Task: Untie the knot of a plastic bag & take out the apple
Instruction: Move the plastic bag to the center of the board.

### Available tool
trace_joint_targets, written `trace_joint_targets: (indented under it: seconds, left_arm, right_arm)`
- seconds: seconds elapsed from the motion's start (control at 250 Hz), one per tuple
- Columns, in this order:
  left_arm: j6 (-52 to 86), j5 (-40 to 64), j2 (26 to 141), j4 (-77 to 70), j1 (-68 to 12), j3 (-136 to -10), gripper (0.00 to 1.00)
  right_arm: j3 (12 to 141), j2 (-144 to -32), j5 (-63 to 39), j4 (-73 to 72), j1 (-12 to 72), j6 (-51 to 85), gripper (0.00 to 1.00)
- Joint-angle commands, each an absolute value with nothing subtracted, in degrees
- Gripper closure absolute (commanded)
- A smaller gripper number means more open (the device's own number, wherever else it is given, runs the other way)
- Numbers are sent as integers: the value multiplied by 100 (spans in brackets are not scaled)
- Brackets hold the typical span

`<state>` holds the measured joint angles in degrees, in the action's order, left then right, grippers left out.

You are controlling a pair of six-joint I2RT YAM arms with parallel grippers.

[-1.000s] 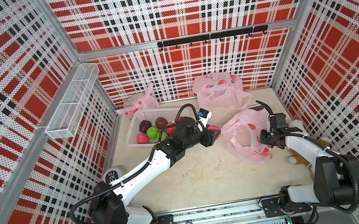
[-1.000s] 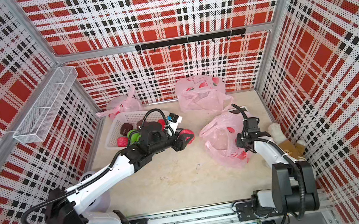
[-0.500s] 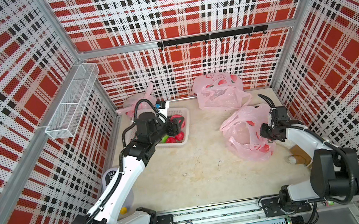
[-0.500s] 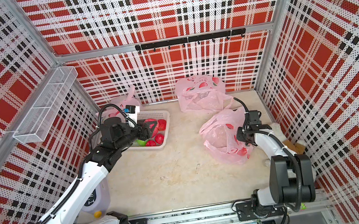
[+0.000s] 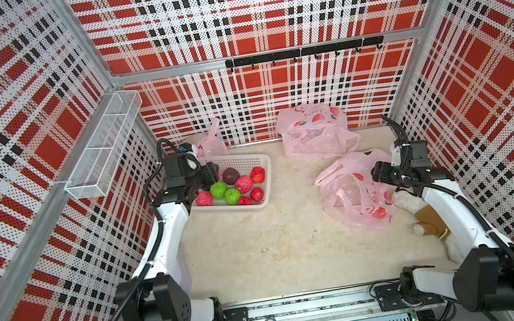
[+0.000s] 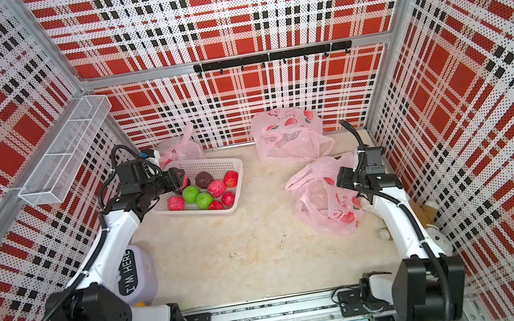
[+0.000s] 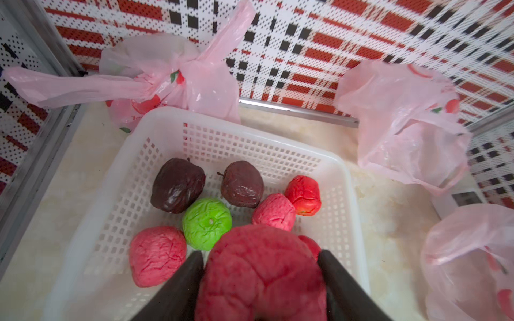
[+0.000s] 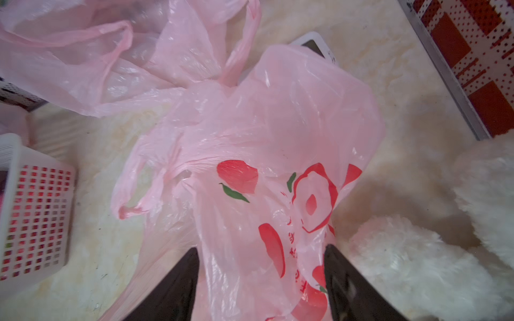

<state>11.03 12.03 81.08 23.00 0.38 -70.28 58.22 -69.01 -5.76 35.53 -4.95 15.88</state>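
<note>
The left gripper (image 7: 260,254) is clamped around a pinkish red, wrinkled apple (image 7: 261,278), one finger pressed to each side of it, and it holds the apple above the white basket (image 7: 351,194) at the back left of the counter (image 5: 278,244). In both top views this gripper sits over the end of the basket nearest the left wall. Below it in the basket lie other fruits (image 7: 207,223): green ones, two dark brown ones, and several red and pink ones. Over on the right side, the right gripper (image 8: 261,250) has its jaws spread wide and has hold of nothing. The untied pink plastic bag (image 8: 278,133) lies slumped on the counter beneath and between them, its handles loose. Whether the film touches the fingers I cannot tell. A white plush toy (image 8: 403,264) lies just beside that bag, partly under the right arm. A knotted bag (image 7: 167,72) sits in the back left corner right behind the basket, its handles tied together, and a third bag (image 5: 313,132), crumpled, rests against the back wall near the untied one.
</note>
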Motion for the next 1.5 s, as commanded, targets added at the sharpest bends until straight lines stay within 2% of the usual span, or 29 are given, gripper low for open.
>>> trace_joint_targets:
  seconds: [0.0,0.092,0.272,0.404,0.644,0.76,0.952,1.072,1.241,1.349,1.497]
  left_arm:
    - [1006,760,8609,2437,-72,-7309,35]
    - [944,608,9228,2515,-173,-7782,36]
    - [246,-483,10353,3049,-1318,-8887,33]
    - [259,-824,10827,2825,-1693,-9175,31]
    - [-30,-1056,12078,3164,-1695,-10559,27]
    - [-129,-1282,12574,3643,-1695,-11276,22]
    - [-227,-1138,12039,3270,-1681,-10945,20]
    - [-211,-693,11614,3162,-1541,-10731,26]
    - [-228,-848,11240,2824,-1080,-10548,27]
    - [-244,-1197,11570,2869,-706,-11130,18]
    - [-95,-1327,12501,3300,-296,-12594,6]
  right_arm:
    - [6007,-6524,-855,3765,-463,1504,31]
    - [6025,-6286,-864,3806,-288,1575,34]
    - [6063,-6077,-515,3655,505,1730,35]
    - [6088,-6198,-519,3617,896,1776,35]
    - [5891,-6383,-527,3304,1342,1827,35]
    - [5883,-6518,-536,3169,1408,1860,36]
    - [6020,-6750,-467,2993,1600,1880,36]
    - [6241,-7124,-389,2918,1869,1849,36]
    - [6588,-7726,-316,2684,2462,1872,36]
    - [6849,-8133,-247,2613,2866,1854,36]
    - [7174,-8602,-256,2386,3323,1816,36]
